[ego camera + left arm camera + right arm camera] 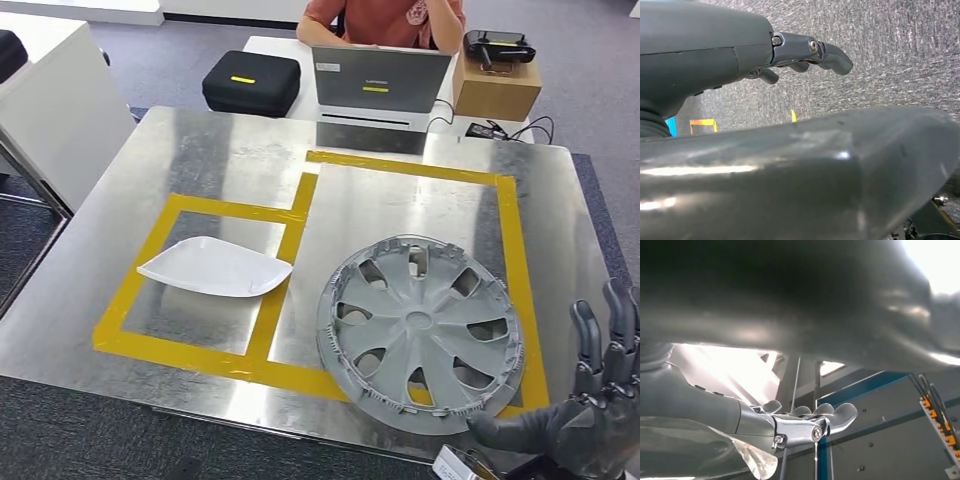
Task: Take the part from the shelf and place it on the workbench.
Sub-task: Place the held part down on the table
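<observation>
Grey hubcap [420, 331] and white part [215, 267] on brushed silver workbench [226, 150]; yellow tape [302, 205] outlines two bays. Black case [251, 82] carries a yellow stripe. Right hand [589, 420] dark grey, possibly black.

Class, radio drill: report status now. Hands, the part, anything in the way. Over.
Right hand open, off the bench's near right corner. Left hand empty, over carpet. Hubcap flat on workbench, overlapping yellow tape. White panel lies left, apart.

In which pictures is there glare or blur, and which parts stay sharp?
Head view: sharp overall; soft reflections on the brushed metal workbench, while the grey plastic wheel cover reads clearly. Left wrist view: the carpet is motion-streaked, and a near dark surface is blurred. Right wrist view: blown-out white glare behind the right hand, whose fingers stay sharp.
</observation>
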{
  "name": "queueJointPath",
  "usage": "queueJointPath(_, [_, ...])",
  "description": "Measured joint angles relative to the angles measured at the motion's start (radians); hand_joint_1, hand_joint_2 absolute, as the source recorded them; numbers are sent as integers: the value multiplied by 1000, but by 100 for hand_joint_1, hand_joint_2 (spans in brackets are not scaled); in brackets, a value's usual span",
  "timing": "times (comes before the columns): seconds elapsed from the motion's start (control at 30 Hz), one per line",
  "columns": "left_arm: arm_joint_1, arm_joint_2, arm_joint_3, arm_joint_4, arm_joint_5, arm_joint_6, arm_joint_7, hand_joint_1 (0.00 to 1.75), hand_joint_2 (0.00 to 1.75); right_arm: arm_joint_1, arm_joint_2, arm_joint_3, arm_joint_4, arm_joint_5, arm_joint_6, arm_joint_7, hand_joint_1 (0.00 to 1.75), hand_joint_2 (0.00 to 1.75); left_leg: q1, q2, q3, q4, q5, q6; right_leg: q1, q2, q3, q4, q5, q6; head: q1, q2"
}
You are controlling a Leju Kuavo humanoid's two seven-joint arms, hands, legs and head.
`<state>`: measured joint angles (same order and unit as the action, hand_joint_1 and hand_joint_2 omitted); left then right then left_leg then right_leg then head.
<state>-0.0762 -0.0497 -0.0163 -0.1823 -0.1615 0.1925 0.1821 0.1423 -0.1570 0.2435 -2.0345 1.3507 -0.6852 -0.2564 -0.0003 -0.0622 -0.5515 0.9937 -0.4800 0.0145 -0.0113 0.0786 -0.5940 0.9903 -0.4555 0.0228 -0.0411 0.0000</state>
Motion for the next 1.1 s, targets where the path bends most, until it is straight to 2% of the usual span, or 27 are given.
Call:
queueJointPath(0.2, [1, 0, 1, 0, 2, -6, -5, 0, 0, 18, 24, -42, -9, -18, 0, -39, 0, 0, 0, 0, 0, 0, 0, 0, 0, 0, 0, 0, 0, 0, 0, 0])
queueJointPath(0.63, [3, 0, 7, 0, 4, -11, -4, 0, 0, 32, 46, -67, -9, -21, 0, -46, 0, 0, -4, 0, 0, 4, -2, 3, -4, 0, 0, 0, 1, 2, 0, 0])
queueJointPath(0.73, [3, 1, 7, 0, 4, -8, -3, 0, 0, 36, 49, -68, -9, -23, 0, -46, 0, 0, -6, 0, -1, 8, -4, 6, -5, 1, 1, -1, 1, 6, 0, 0])
queueJointPath(0.83, [3, 0, 7, 0, 4, -3, -2, 0, 0, 39, 50, -69, -9, -27, 0, -46, 0, 0, -4, 6, 1, 2, 7, 16, -7, 2, 1, -3, 5, 16, 0, 0])
queueJointPath(0.87, [3, 0, 8, 0, 4, -2, -2, 0, 0, 40, 50, -70, -9, -29, 0, -46, 0, 0, -1, 12, 2, -4, 14, 21, -5, -10, -5, 6, -6, 19, 1, 0])
queueJointPath(0.9, [4, -1, 8, 0, 4, 0, -1, 0, 0, 40, 50, -71, -9, -31, 0, -45, 0, 0, 2, 18, 1, -11, 19, 25, -4, -27, -17, 31, -30, 21, 2, 0])
queueJointPath(0.97, [7, -1, 8, 1, 4, 3, 0, 0, 0, 41, 50, -74, -8, -34, 0, -44, 0, 0, 5, 33, -4, -16, 26, 30, -4, -62, -61, 143, -107, 26, 5, 0])
queueJointPath(1.0, [10, 0, 9, 1, 4, 4, 0, 0, 0, 41, 50, -74, -8, -34, 0, -43, 0, 0, 5, 40, -8, -15, 27, 30, -7, -68, -85, 211, -143, 30, 5, 0])
queueJointPath(1.03, [12, 0, 9, 2, 4, 4, 0, 0, 0, 43, 50, -75, -7, -35, 0, -43, 0, 0, 6, 47, -12, -14, 29, 28, -9, -71, -98, 261, -163, 34, 5, 0])
queueJointPath(1.07, [14, 0, 10, 2, 4, 4, 0, 0, 0, 44, 50, -75, -7, -35, 0, -42, 0, 0, 7, 53, -17, -12, 31, 25, -12, -72, -94, 276, -165, 37, 5, 0])
queueJointPath(1.1, [14, -1, 11, 3, 4, 4, 1, 0, 0, 45, 50, -76, -6, -35, 0, -41, 0, 0, 10, 56, -21, -9, 33, 21, -15, -74, -69, 250, -149, 41, 5, 0])
